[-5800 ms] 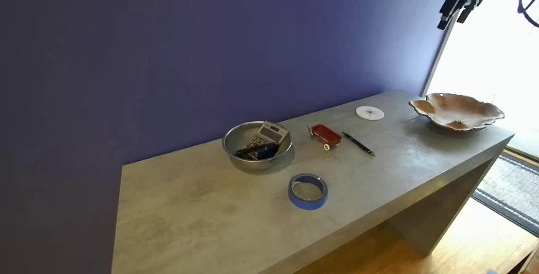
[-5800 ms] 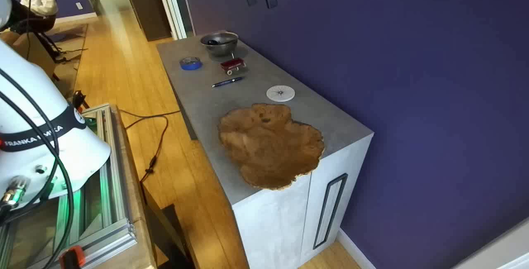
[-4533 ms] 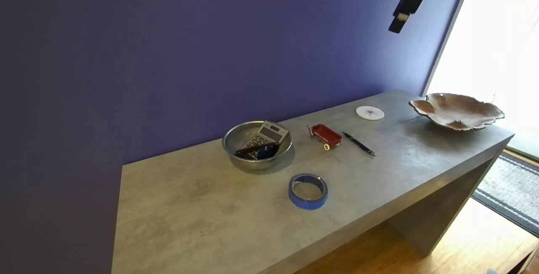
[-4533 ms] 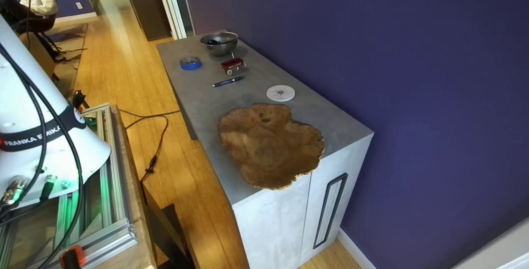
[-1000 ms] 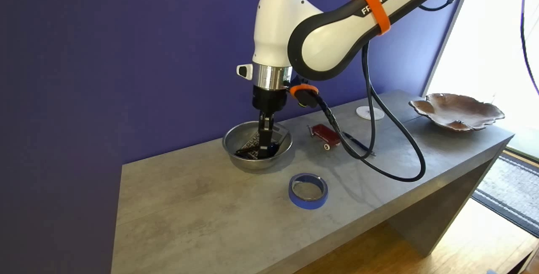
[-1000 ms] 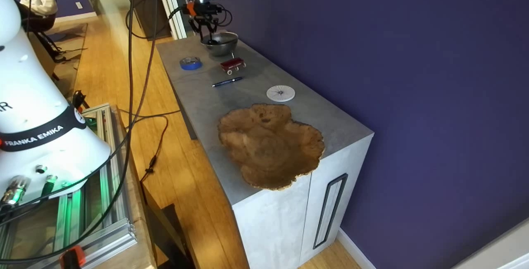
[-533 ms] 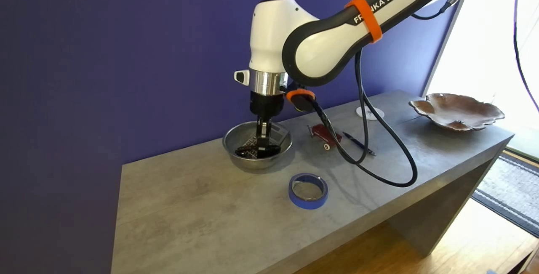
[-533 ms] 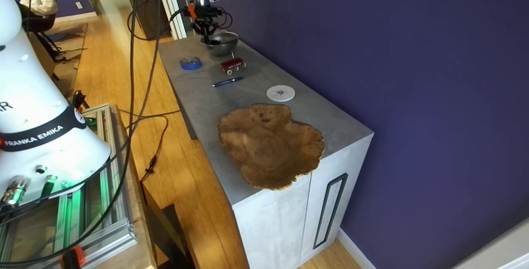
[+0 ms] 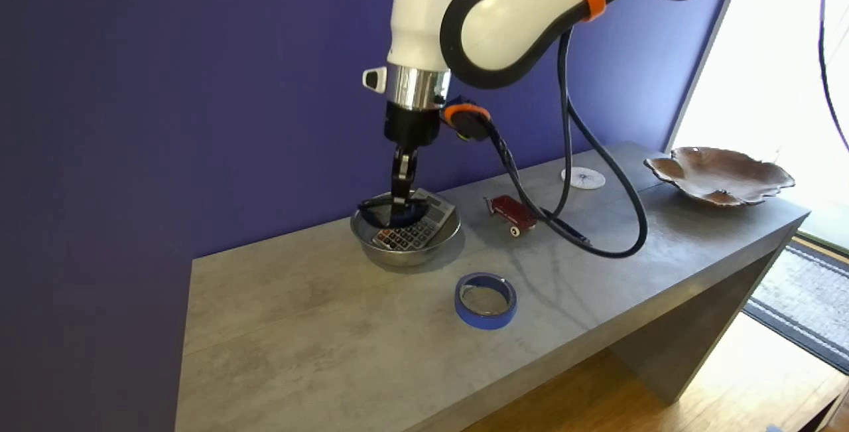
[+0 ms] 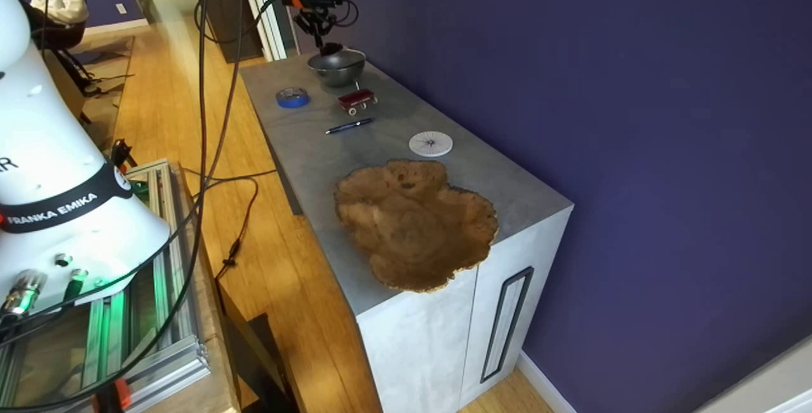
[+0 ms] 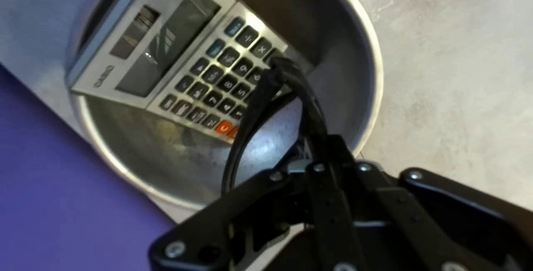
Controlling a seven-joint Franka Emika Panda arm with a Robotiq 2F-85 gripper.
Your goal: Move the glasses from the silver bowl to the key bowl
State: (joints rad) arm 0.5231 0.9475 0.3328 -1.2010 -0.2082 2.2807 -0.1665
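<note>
Dark thin-framed glasses (image 11: 243,142) hang from my gripper (image 11: 318,150), whose jaws are shut on them. In an exterior view the glasses (image 9: 414,213) are just above the silver bowl (image 9: 401,259), tilted, near its wall-side rim. The gripper (image 9: 399,203) points straight down over that bowl. Part of the frame is hidden behind the fingers in the wrist view. The key bowl (image 9: 723,176), a wide wavy-rimmed dish with a brown inside, stands at the far end of the table and also shows as the key bowl (image 10: 415,229) close to that camera.
A calculator (image 11: 225,67) leans inside the silver bowl under the glasses. Between the bowls lie a red toy wagon (image 9: 511,213), a pen (image 10: 349,125) and a white disc (image 9: 584,178). A blue tape ring (image 9: 485,320) sits nearer the front edge. A purple wall runs along the back.
My gripper was down in the silver bowl, closed on the glasses, and has risen with them. The glasses left the calculator, which is more exposed now. The key bowl stayed put.
</note>
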